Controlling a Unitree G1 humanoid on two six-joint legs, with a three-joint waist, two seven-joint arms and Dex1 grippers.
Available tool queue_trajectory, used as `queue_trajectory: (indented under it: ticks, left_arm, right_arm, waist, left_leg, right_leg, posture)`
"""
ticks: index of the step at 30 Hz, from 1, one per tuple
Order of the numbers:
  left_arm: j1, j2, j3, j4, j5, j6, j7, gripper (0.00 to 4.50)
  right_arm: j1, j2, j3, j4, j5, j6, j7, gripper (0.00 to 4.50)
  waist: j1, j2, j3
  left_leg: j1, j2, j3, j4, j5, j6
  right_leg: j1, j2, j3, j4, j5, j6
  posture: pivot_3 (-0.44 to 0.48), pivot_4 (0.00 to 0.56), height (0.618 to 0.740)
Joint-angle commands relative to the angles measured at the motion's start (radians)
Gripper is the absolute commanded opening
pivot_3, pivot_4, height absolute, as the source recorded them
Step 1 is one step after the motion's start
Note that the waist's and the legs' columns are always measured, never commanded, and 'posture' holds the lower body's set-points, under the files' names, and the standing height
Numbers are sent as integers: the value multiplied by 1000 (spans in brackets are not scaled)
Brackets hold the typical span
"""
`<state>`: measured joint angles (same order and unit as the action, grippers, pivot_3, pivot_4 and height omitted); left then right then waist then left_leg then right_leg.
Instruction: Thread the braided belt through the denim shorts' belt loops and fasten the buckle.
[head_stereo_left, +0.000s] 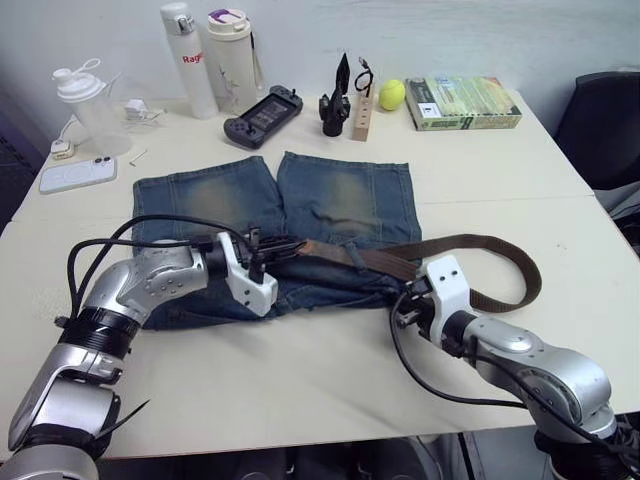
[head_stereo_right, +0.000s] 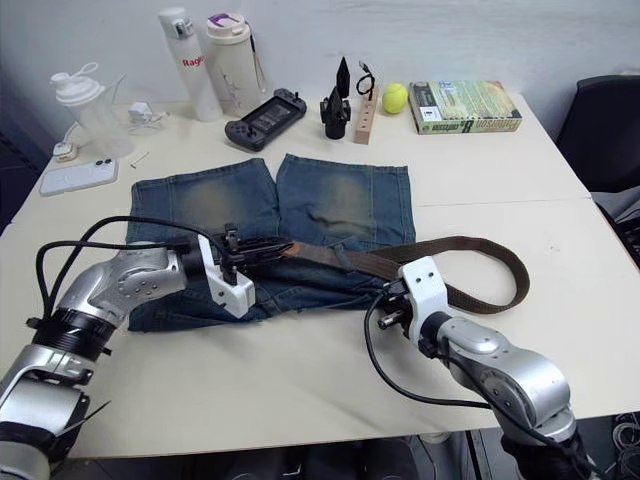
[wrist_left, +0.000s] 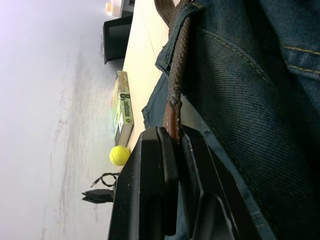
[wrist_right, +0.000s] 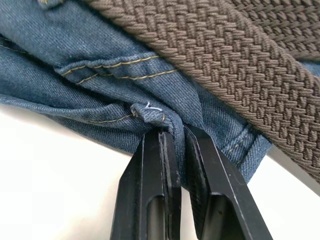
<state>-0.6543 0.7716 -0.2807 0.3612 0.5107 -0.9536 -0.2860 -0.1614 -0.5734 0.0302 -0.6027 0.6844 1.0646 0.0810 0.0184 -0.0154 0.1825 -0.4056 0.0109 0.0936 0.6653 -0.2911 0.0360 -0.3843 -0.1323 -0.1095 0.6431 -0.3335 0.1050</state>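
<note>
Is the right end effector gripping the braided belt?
No. The right end effector pinches the denim shorts edge; the braided belt lies beyond it.

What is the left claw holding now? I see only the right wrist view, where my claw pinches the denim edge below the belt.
Observer: The left claw is shut on the tan tip of the braided belt, over the waistband of the denim shorts.
Operator: And where does the rest of the belt go?
Observer: It runs along the waistband toward the robot's right, leaves the shorts, and curls back in a loop on the table.
Operator: Is anything close to that loop?
Observer: Yes, the right claw. A book and a yellow ball lie at the far edge, apart from it.
</note>
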Motion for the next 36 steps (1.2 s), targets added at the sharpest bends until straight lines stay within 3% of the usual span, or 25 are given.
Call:
queue_trajectory:
  ticks: [1, 7, 18, 25, 29, 36]
  left_arm:
    - [20, 90, 86, 14, -25, 21, -5, 0]
    - [42, 81, 91, -18, -12, 68, 14, 0]
    - [10, 42, 38, 23, -28, 134, -1, 0]
    - [-123, -86, -78, 126, -41, 48, -71, 0]
    - [-211, -208, -142, 232, -54, 24, -127, 0]
    - [-299, -359, -163, 335, -65, 56, -194, 0]
  right_arm:
    - [29, -108, -143, 63, -102, 17, -13, 0]
    - [36, -190, -170, 95, -135, 3, 16, 0]
    - [5, -126, -122, 49, -80, 11, 19, 0]
    - [-30, -72, -66, 20, -62, 44, 18, 0]
    - [-40, -38, -57, 22, -78, 58, 9, 0]
    - [-32, -11, -68, 9, -109, 74, 12, 0]
  waist:
    - [2, 0, 0]
    - [4, 0, 0]
    - [4, 0, 0]
    - [9, 0, 0]
    - [10, 0, 0]
    - [9, 0, 0]
  left_leg:
    - [0, 0, 0, 0, 0, 0]
    - [0, 0, 0, 1, 0, 0]
    - [0, 0, 0, 1, 0, 0]
    - [0, -1, 0, 1, 0, 0]
    - [0, -3, 0, 2, 0, 1]
    - [0, -4, -1, 2, 0, 3]
  right_leg:
    - [0, 0, 0, 0, 0, 0]
    - [1, -1, 0, 0, 0, 0]
    - [1, 0, 0, 0, 0, 0]
    - [1, 1, -1, 0, 0, 0]
    - [2, 1, -2, 0, 0, 0]
    - [3, 0, -3, -1, 1, 2]
  posture:
    - [0, 150, 724]
    - [0, 150, 724]
    - [0, 150, 724]
    - [0, 150, 724]
    - [0, 150, 724]
    - [0, 150, 724]
